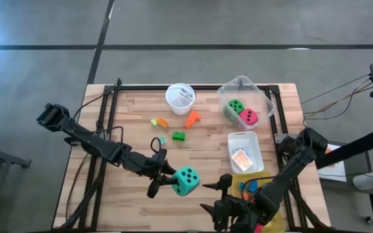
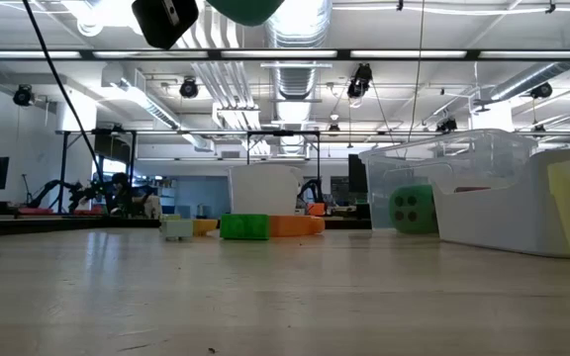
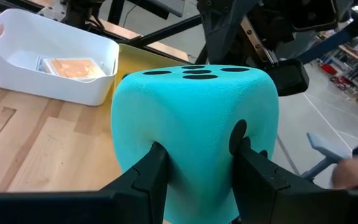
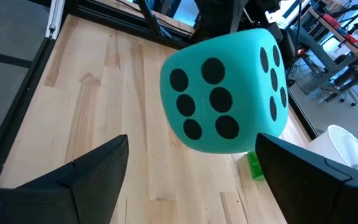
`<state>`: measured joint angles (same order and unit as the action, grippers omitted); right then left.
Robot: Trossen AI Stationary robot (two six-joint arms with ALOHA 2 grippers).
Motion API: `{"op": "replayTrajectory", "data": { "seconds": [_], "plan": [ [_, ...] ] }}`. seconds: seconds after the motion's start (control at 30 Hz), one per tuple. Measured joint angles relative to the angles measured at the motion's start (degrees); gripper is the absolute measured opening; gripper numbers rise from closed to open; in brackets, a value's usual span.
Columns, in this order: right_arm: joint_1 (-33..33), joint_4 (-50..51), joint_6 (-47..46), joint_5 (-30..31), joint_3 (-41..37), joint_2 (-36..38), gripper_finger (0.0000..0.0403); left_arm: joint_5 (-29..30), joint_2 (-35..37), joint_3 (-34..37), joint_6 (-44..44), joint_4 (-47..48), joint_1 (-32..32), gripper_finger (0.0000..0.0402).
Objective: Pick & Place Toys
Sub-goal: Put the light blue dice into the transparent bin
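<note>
Teal die [image 4: 225, 99] midair, right end effector [image 4: 191, 171] spread wide below it.
Six-pip face toward camera, second pipped face on its side. Both dark fingers [image 4: 73, 180] apart, not touching the die. Wooden desk [image 4: 104, 93] underneath. Small green block [image 4: 254, 165] and white cup [image 4: 347, 146] beyond the die.

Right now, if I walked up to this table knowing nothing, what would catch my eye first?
Probably the teal die, pinched in the left gripper and lifted off the wooden table near its front edge. The right gripper waits open just beside it. Next, the clear bin at the far right corner, holding a green die and a pink die.
</note>
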<state>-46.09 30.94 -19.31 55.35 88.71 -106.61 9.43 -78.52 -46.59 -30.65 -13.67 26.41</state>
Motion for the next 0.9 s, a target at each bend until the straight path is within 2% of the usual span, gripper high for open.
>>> {"op": "replayTrajectory", "data": {
  "seconds": [0.47,0.63,0.9],
  "plan": [
    [0.02,-0.27,0.06,0.02,0.00,0.00,0.0345,-0.03,-1.53,-0.01,0.77,0.57,-0.94,0.0135],
    [0.96,-5.26,2.05,0.09,0.02,0.00,0.0345,-0.19,-2.64,-0.70,0.61,0.84,-1.03,0.0135],
    [3.17,-7.48,6.15,-1.10,0.02,0.00,0.0345,-0.61,-2.77,-1.98,0.61,0.51,-1.01,0.0135]
  ]
}}
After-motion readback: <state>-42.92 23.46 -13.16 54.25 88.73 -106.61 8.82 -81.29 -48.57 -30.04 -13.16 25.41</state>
